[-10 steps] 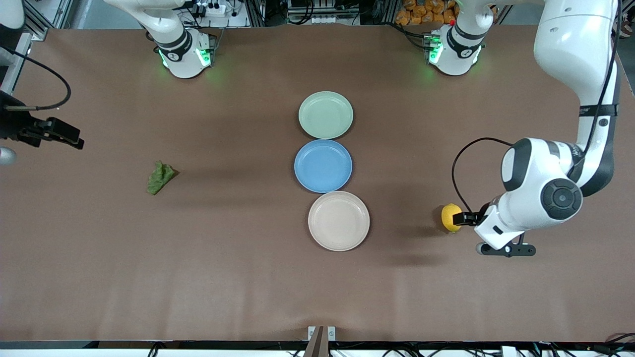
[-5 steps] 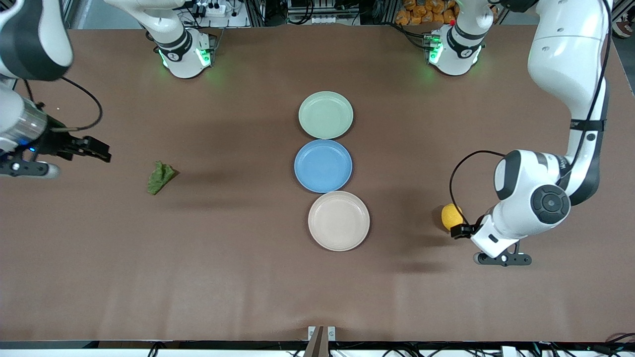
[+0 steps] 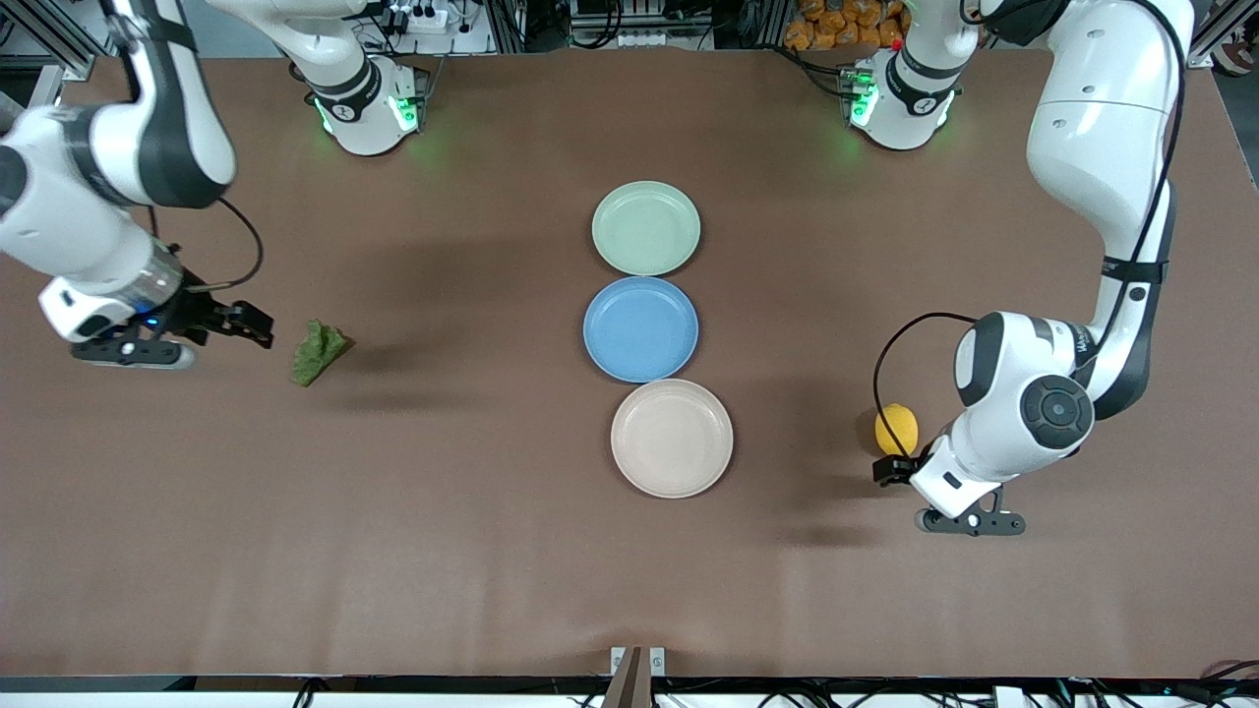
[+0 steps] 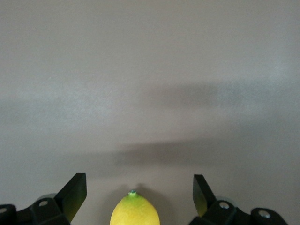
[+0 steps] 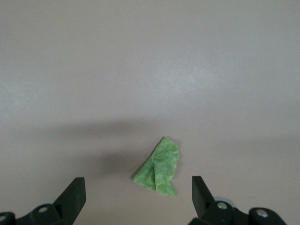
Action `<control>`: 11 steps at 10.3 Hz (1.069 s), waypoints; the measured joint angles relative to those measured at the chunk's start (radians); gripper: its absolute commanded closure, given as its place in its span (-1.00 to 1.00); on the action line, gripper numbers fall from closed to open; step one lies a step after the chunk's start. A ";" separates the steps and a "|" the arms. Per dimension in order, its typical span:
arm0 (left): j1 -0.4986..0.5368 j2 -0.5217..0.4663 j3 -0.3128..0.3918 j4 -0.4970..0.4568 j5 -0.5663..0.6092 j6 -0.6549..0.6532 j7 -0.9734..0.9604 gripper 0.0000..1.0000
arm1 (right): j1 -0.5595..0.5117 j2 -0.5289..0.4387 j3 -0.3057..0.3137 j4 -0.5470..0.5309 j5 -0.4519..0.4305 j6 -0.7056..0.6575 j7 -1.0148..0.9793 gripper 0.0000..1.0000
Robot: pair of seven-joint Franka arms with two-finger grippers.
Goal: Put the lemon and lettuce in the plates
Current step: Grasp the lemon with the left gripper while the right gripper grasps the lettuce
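Note:
The yellow lemon (image 3: 897, 430) lies on the brown table toward the left arm's end. My left gripper (image 3: 890, 466) is open beside it; in the left wrist view the lemon (image 4: 135, 212) sits between the two fingers of the gripper (image 4: 138, 183), untouched. The green lettuce (image 3: 317, 351) lies toward the right arm's end. My right gripper (image 3: 253, 330) is open just short of it; in the right wrist view the lettuce (image 5: 159, 168) lies just ahead of the open gripper (image 5: 136, 192). The mint plate (image 3: 645, 228) and the beige plate (image 3: 672, 438) are empty.
A blue plate (image 3: 640, 328) sits between the mint and beige plates in a row at the table's middle. The two arm bases (image 3: 366, 108) (image 3: 897, 98) stand at the table's edge.
My right gripper has come in from the table's end toward the lettuce. My left gripper has shifted slightly toward the front camera and the plates beside the lemon. Lemon and lettuce have not moved.

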 measured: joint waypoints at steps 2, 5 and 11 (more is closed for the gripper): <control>-0.011 0.009 0.000 0.001 0.000 0.029 0.000 -1.00 | -0.006 0.001 0.000 -0.101 0.000 0.141 0.000 -1.00; -0.018 0.023 -0.001 0.001 0.000 0.053 0.000 -1.00 | -0.018 0.061 0.000 -0.252 0.000 0.409 0.000 -1.00; -0.019 0.035 -0.001 -0.021 -0.056 0.050 0.000 -1.00 | -0.031 0.267 -0.001 -0.286 0.000 0.580 0.000 -1.00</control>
